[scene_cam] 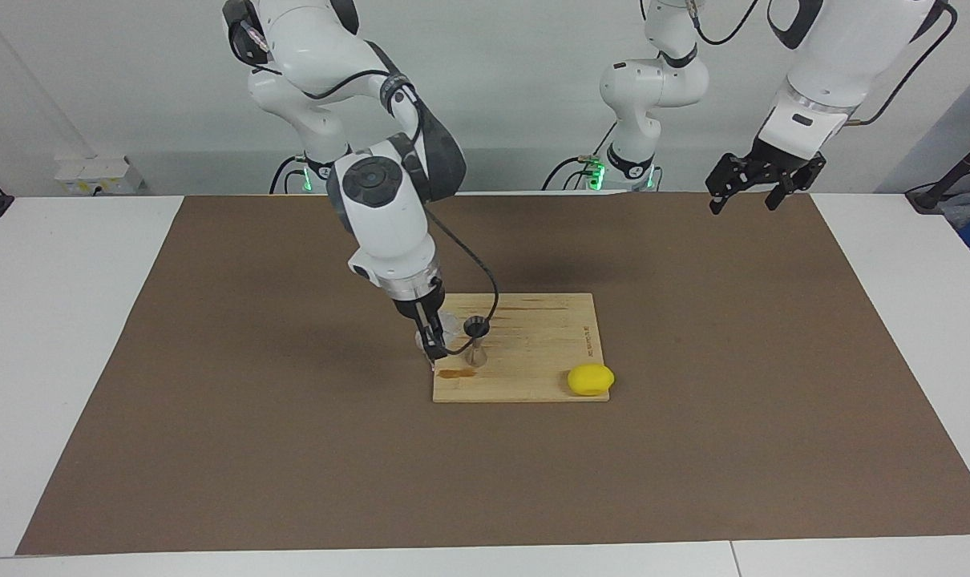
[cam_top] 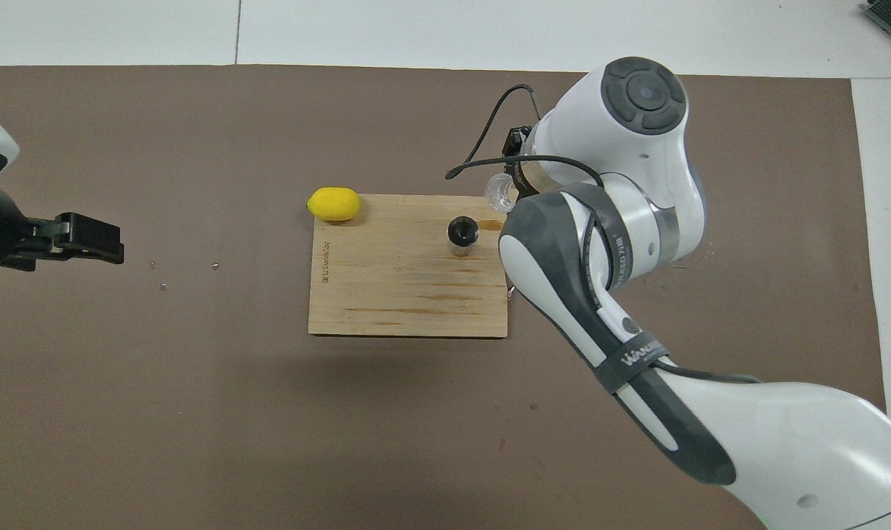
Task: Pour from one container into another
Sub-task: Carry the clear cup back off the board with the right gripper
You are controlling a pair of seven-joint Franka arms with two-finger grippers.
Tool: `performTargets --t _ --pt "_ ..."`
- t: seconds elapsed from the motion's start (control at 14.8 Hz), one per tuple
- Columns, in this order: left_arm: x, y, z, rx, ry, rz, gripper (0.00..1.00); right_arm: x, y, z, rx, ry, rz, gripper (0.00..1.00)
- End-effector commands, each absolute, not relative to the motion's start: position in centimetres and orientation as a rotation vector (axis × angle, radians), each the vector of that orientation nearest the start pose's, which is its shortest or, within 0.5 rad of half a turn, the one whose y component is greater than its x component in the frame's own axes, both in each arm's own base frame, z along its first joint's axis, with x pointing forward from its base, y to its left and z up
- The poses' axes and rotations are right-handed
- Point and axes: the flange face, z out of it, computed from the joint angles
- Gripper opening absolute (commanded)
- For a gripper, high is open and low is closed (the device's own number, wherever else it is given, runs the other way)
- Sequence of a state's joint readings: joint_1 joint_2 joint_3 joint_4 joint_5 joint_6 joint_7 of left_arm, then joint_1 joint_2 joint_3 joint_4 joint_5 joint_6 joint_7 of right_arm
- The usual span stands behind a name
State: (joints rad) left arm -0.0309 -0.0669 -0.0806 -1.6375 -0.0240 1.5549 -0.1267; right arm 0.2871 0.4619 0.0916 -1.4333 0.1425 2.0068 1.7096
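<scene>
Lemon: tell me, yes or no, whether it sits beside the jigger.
No: the lemon lies at the cutting board's corner toward the left arm's end, apart from the steel jigger.

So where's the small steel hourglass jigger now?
The small steel hourglass jigger stands upright on the wooden cutting board, near its edge toward the right arm's end, beside the clear cup.

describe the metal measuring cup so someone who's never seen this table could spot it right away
Find the wooden board in the middle of the brown mat. The steel jigger stands upright on the board near the right arm's end, beside the right gripper, which is shut on the clear cup. Its shiny hourglass shape sets it apart from that cup and the yellow lemon.
</scene>
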Motion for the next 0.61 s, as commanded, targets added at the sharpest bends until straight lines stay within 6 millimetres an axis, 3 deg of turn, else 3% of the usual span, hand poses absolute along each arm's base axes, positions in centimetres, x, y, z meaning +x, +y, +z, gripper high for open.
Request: performTargets --t 0.0,0.27,0.54 --pt "52.1 -6.0 63.2 -3.166 -0.032 0.024 1.00 65.6 21.4 43.2 -2.198 1.867 0.283 0.00" --pt "52.1 -6.0 63.2 -3.167 -0.031 0.025 1.00 64.6 14.6 40.7 -2.055 1.835 0.485 0.00" --pt "52.1 -6.0 63.2 -3.166 -0.031 0.024 1.00 61.5 7.0 37.1 -1.961 1.794 0.568 0.00"
